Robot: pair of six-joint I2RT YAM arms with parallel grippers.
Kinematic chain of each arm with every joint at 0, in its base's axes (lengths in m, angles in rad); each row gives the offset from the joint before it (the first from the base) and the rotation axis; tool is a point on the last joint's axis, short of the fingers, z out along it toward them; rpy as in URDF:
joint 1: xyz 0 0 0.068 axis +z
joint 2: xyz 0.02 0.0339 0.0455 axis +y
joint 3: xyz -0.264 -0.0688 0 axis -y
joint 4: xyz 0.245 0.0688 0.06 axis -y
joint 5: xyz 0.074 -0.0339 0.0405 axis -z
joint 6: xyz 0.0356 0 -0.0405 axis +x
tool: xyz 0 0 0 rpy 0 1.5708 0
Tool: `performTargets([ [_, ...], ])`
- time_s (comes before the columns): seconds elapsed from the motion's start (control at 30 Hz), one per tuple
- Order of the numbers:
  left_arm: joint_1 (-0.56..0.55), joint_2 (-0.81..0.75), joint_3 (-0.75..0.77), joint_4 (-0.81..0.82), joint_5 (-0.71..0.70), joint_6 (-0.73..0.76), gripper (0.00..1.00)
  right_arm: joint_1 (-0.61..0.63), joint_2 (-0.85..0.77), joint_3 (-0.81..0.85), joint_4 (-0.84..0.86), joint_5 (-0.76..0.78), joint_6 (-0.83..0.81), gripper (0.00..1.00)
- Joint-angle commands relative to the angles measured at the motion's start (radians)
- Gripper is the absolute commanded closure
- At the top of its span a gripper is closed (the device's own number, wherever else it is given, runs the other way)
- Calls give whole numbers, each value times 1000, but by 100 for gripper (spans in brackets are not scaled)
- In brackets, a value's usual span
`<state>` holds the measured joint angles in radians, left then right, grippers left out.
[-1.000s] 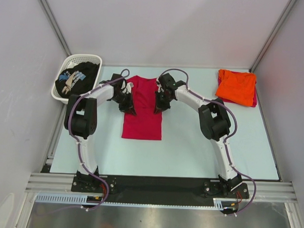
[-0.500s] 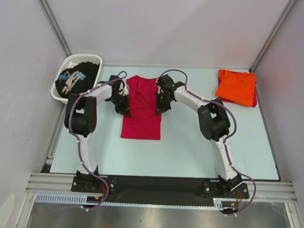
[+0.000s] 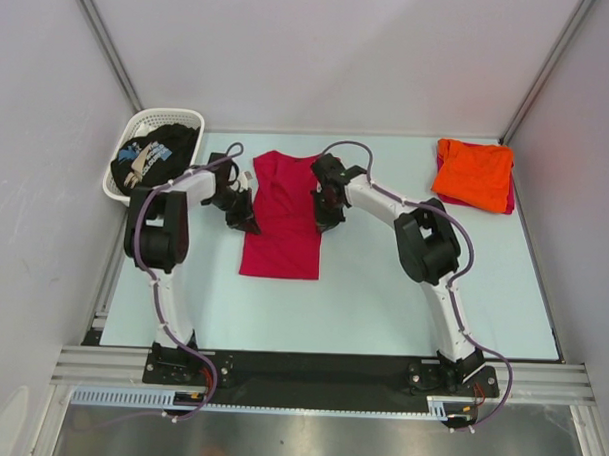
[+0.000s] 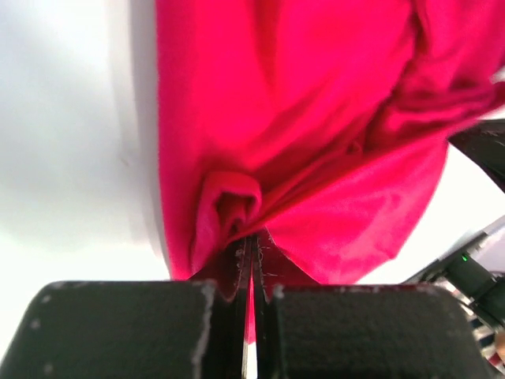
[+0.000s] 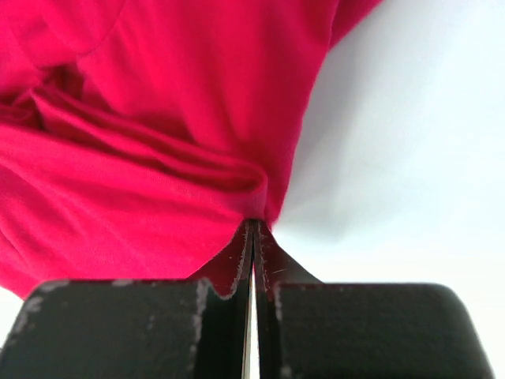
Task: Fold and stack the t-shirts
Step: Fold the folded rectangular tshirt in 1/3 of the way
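Note:
The crimson-red t-shirt (image 3: 283,215) lies as a long folded strip on the table's middle. My left gripper (image 3: 247,221) is shut on its left edge, where the cloth (image 4: 260,142) bunches at the pinch. My right gripper (image 3: 322,222) is shut on the right edge, the red cloth (image 5: 158,118) puckered at the tips. An orange t-shirt (image 3: 474,173) lies folded at the back right, with a strip of red cloth showing under its right side. The black t-shirt with pale print (image 3: 152,155) sits crumpled in the basket.
The white lattice basket (image 3: 178,117) stands at the back left corner. Grey walls close in the table on three sides. The light table top (image 3: 382,301) extends in front of the red shirt to the black base rail.
My left gripper has moved slightly leftward, drawing the red shirt with it; its lower hem now sits a little further left.

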<state>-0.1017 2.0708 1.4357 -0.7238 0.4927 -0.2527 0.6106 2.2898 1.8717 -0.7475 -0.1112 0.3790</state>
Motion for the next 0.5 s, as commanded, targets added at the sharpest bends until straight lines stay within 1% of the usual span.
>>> performTargets([
  [0.0,10,-162,-41,57,122,35,99,0,-177,-31,3,15,-29,100],
  [0.03,10,-240,-40,54,130,41,91,-3,-217,-40,7,13,-34,100],
  [0.07,13,-279,-40,52,133,43,69,-8,-290,-51,11,-1,-43,100],
  [0.1,23,-317,-43,41,129,44,59,-14,-337,-87,13,-13,-45,100],
  [0.13,31,-387,-50,38,130,43,46,-34,-377,-115,28,-36,-48,100],
  [0.17,40,-421,-75,38,126,35,17,-47,-415,-144,37,-92,-32,98],
  [0.2,63,-478,-93,38,130,23,4,-63,-493,-220,40,-125,-20,96],
  [0.23,75,-507,-116,40,145,18,0,-107,-528,-264,66,-171,-3,91],
  [0.27,91,-527,-171,37,164,13,1,-127,-570,-319,79,-238,15,77],
  [0.3,129,-549,-211,61,194,-6,0,-152,-637,-427,97,-277,56,68],
  [0.33,146,-593,-251,66,245,-16,0,-187,-674,-494,141,-307,75,58],
  [0.37,158,-612,-320,70,259,-26,0,-207,-702,-550,166,-362,92,50],
  [0.4,174,-633,-351,69,270,-23,0,-221,-725,-603,189,-390,127,44],
  [0.43,175,-664,-375,55,245,-20,0,-230,-759,-699,221,-410,141,38],
  [0.47,177,-678,-423,37,247,-16,0,-241,-768,-735,238,-447,152,38],
])
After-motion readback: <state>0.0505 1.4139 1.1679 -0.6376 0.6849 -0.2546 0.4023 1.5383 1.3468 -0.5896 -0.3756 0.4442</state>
